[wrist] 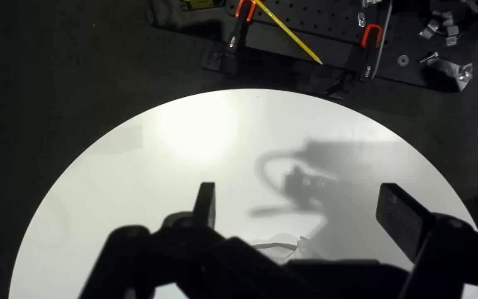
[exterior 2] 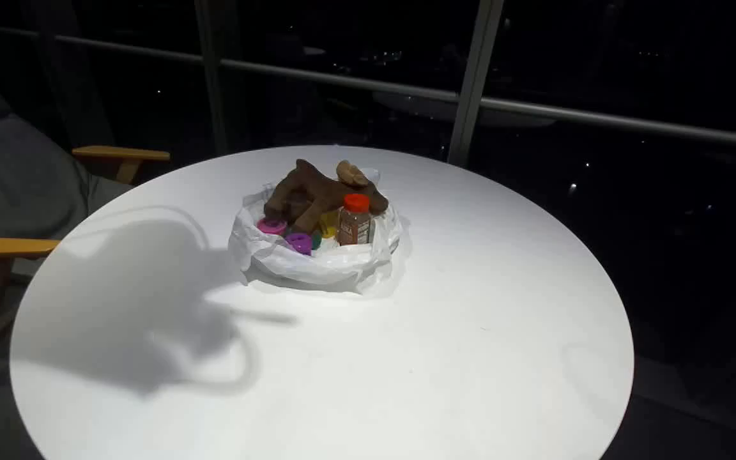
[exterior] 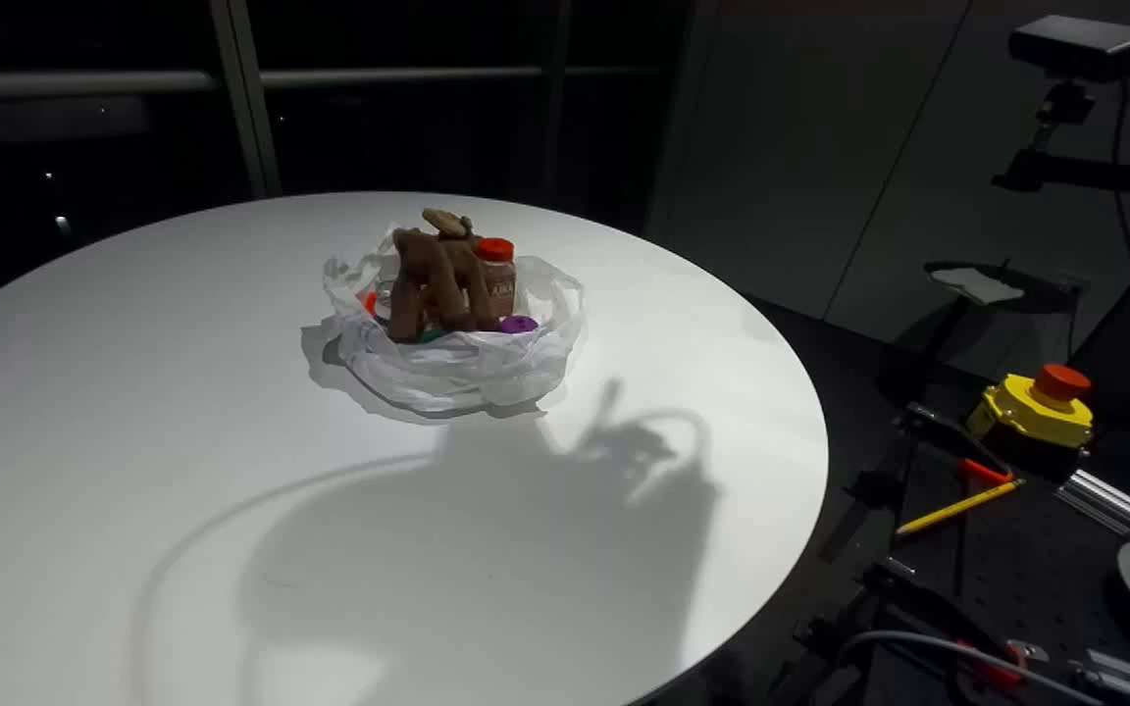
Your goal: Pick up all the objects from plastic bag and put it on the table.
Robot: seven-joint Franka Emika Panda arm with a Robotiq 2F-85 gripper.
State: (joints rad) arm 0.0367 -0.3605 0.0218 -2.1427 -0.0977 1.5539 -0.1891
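A wrinkled white plastic bag (exterior: 457, 373) lies spread open on the round white table (exterior: 133, 412), seen in both exterior views. In it rest a brown plush figure (exterior 2: 323, 191), a red-capped bottle (exterior 2: 355, 225), a purple item (exterior 2: 300, 243), a pink-lidded one (exterior 2: 272, 226), a yellow cup (exterior 2: 328, 225) and a green piece (exterior 2: 315, 241). An orange bit (exterior: 370, 302) shows at the bag's side. My gripper (wrist: 297, 193) is wide open, nothing between its fingers, above the table in the wrist view. Only a bag edge (wrist: 305, 248) peeks out there, its contents hidden behind the gripper body.
Beside the table stands a dark bench with a yellow and red button (exterior: 1036, 407), a pencil (exterior: 960, 507) and orange-tipped clamps (wrist: 371, 35). A chair (exterior 2: 23, 166) with wooden armrests is near the table. The arm's shadow falls across the tabletop.
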